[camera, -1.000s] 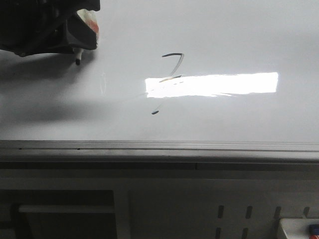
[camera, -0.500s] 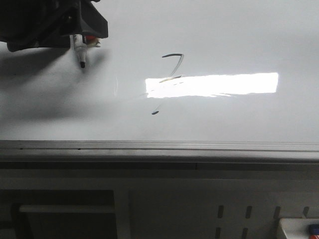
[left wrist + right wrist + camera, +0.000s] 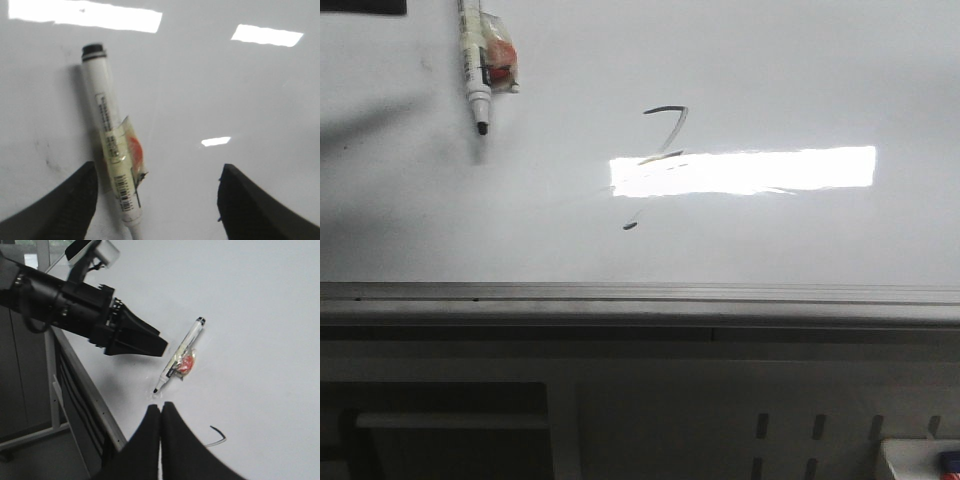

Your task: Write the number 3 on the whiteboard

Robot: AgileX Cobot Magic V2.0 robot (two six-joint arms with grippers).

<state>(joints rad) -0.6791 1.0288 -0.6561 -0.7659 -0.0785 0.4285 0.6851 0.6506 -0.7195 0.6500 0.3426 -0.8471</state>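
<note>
The whiteboard (image 3: 800, 80) lies flat and glossy. The number 3 (image 3: 665, 130) is a thin black 7-like hook with a faint tail and a short dash (image 3: 631, 226); part of a stroke also shows in the right wrist view (image 3: 218, 434). A white marker (image 3: 474, 60) with a taped label lies loose on the board at the far left, tip toward the near edge. My left gripper (image 3: 157, 167) is open above the board, the marker (image 3: 107, 130) lying by one finger without being held. It also shows in the right wrist view (image 3: 145, 342). My right gripper (image 3: 161, 407) is shut and empty.
A bright rectangular glare (image 3: 750, 170) lies across the board below the hook. The grey metal frame edge (image 3: 640, 295) runs along the near side. Below it, a white box (image 3: 920, 460) sits at the bottom right.
My left gripper let go of the marker and drew back away over the board's far left, almost out of the front view. The marker now lies on the board.
</note>
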